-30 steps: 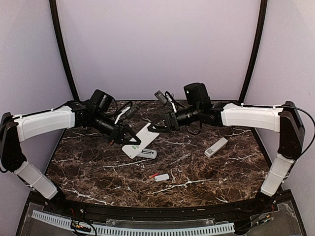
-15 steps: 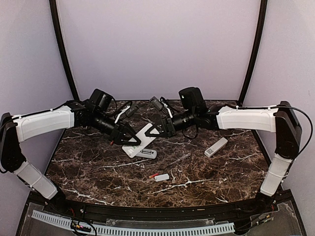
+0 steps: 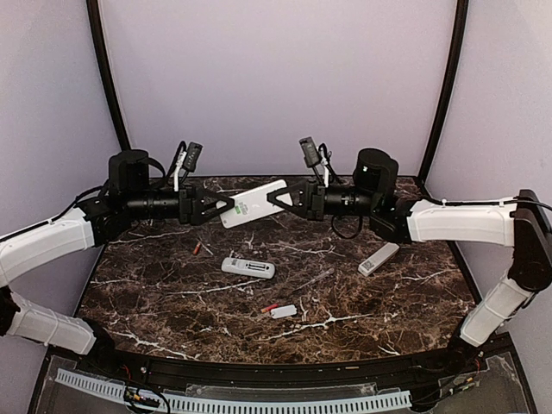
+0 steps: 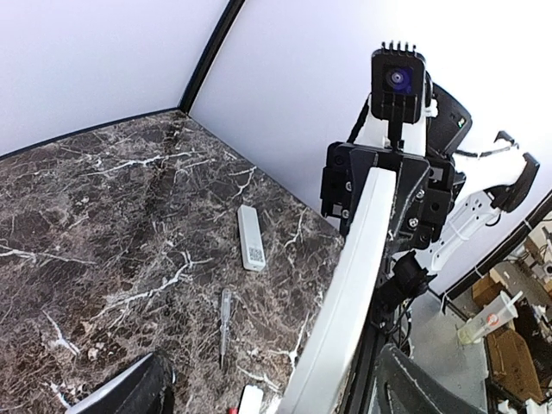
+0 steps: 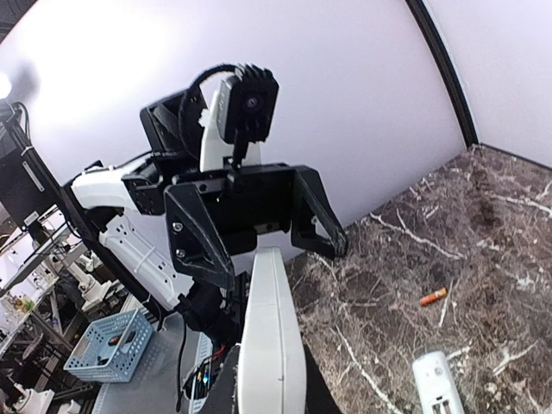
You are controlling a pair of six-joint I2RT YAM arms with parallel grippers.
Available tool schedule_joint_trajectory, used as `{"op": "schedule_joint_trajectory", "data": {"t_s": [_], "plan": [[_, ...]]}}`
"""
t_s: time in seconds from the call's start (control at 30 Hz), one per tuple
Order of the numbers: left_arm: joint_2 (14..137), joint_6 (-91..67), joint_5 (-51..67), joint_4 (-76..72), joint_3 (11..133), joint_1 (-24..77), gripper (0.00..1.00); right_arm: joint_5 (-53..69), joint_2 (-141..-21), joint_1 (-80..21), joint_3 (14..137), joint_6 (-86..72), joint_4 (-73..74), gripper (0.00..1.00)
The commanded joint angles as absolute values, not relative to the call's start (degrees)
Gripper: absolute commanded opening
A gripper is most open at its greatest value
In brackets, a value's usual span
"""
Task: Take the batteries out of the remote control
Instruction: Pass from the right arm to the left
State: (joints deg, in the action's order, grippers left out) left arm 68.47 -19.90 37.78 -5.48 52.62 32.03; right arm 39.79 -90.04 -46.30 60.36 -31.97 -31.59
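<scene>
A white remote control point(image 3: 251, 205) hangs level in the air above the back of the table, between my two grippers. My right gripper point(image 3: 275, 199) is shut on its right end; the right wrist view shows the remote point(image 5: 272, 345) clamped between those fingers point(image 5: 267, 386). My left gripper point(image 3: 228, 207) stands open, and its jaws point(image 5: 274, 257) straddle the remote's far end without pressing it. In the left wrist view the remote point(image 4: 362, 259) runs between the spread fingers point(image 4: 276, 390). One orange battery point(image 3: 197, 247) point(image 5: 434, 297) lies on the table at the left. Another battery point(image 3: 269, 307) lies beside a small white cover point(image 3: 284, 311).
A second white remote point(image 3: 248, 267) point(image 5: 443, 386) lies mid-table below the held one. A third remote point(image 3: 379, 258) point(image 4: 250, 239) lies to the right. A thin clear tool point(image 3: 316, 279) point(image 4: 224, 326) lies between them. Dark marble table point(image 3: 155, 302), curved black posts at the back corners.
Both arms rose and carried the remote higher in the air. The right gripper shut on it and the left gripper opened. An orange battery now shows at the left.
</scene>
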Motion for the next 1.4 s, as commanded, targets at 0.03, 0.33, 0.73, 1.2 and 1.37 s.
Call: {"op": "schedule_joint_trajectory", "data": {"t_s": [0.03, 0.33, 0.73, 1.2, 1.37], "plan": [[68.79, -30.57, 42.43, -19.64, 49.04, 31.73, 0.81, 34.95, -89.6, -47.63, 60.34, -34.51, -44.14, 0.0], [70.01, -36.66, 51.0, -33.36, 47.25, 31.73, 0.62, 34.45, -91.8, -47.77, 61.0, -37.02, -49.43, 0.0], [71.86, -40.49, 52.87, -38.05, 46.91, 31.73, 0.33, 33.7, -92.28, -48.21, 60.53, -37.82, -49.3, 0.0], [72.32, -28.87, 58.96, -18.18, 51.96, 27.45, 0.0, 32.37, -88.12, -45.74, 58.02, -34.41, -36.39, 0.61], [74.79, -15.12, 60.88, -1.97, 56.72, 25.24, 0.0, 33.84, -87.81, -45.06, 57.98, -31.23, -26.31, 0.72]]}}
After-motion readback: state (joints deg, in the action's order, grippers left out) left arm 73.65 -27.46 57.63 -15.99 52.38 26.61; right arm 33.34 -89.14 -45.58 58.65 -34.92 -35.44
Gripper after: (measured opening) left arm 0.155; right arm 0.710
